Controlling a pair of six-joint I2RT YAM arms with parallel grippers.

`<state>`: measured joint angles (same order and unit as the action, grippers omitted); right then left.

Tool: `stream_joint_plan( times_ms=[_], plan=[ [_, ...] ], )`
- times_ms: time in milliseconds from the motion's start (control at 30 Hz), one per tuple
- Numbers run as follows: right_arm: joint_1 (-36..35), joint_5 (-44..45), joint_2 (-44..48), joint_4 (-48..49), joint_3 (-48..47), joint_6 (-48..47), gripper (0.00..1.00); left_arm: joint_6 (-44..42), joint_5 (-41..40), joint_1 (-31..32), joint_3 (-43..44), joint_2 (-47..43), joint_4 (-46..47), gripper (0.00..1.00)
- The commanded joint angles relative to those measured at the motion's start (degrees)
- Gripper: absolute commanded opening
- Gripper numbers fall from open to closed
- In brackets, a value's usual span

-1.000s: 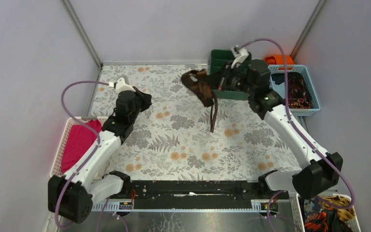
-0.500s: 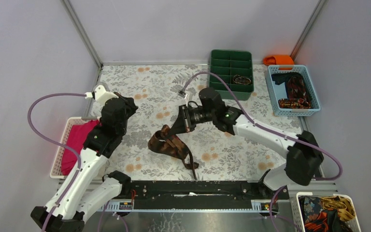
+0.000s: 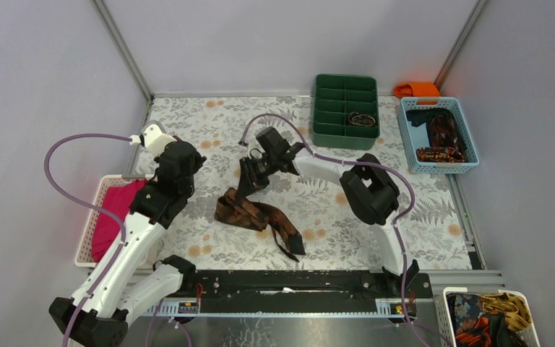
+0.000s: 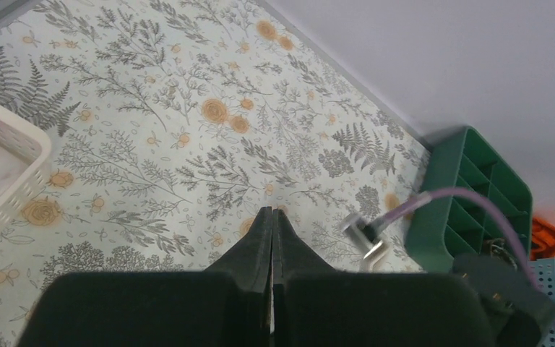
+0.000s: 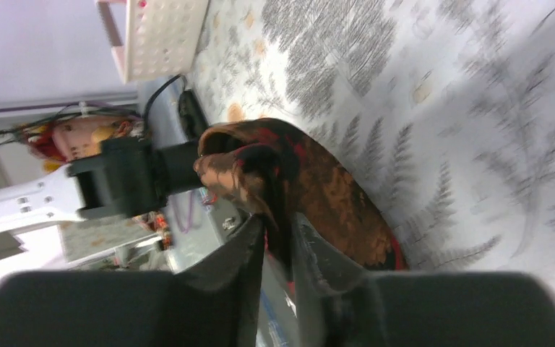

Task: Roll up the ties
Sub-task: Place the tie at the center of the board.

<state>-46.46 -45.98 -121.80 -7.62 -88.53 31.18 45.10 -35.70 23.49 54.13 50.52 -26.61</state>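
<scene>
Right claw (image 5: pixel 278 228) pinches the tie (image 3: pixel 254 215), jaws barely apart, cloth between. The tie sprawls mid-table (image 3: pixel 405 210), trailing toward five o'clock. Left claw (image 4: pixel 271 217) is closed and empty. Soft, light, floppy stuff: best pinched flat at a tip.

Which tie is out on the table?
The brown tie, lying loose in the middle of the table with one end pinched in the right gripper. Other ties are bunched inside the blue basket.
</scene>
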Motion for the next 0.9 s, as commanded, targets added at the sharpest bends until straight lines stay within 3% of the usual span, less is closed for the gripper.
stream_joint_plan(
  times_ms=[0,100,267,433,567,800,867],
  plan=[
    [2.6,4.4,-2.4,-7.8,-10.1,-8.2,0.43,-0.6,-3.1,0.2,-2.4,0.3,2.5,0.0],
    [4.4,6.9,-2.8,-8.3,-12.3,-9.7,0.66,-0.7,-2.9,0.2,-3.0,1.9,3.2,0.0],
    [7.0,12.6,3.9,-7.7,-7.2,-12.0,0.71,-1.2,-2.4,0.2,-4.2,4.3,5.1,0.0],
    [5.9,24.2,15.8,-12.4,2.9,-16.5,0.67,-2.2,-0.2,0.2,-5.1,6.1,7.6,0.0],
    [0.6,31.4,24.1,-12.8,12.4,-18.3,0.59,-3.2,2.5,0.1,-6.3,7.0,10.4,0.0],
    [-5.6,33.1,24.6,-11.4,21.8,-15.3,0.55,-3.2,6.1,0.2,-7.3,10.1,12.1,0.0],
    [-5.9,33.7,23.2,-10.3,23.5,-14.7,0.42,-3.2,6.5,0.2,-7.6,9.9,12.1,0.0]
  ],
)
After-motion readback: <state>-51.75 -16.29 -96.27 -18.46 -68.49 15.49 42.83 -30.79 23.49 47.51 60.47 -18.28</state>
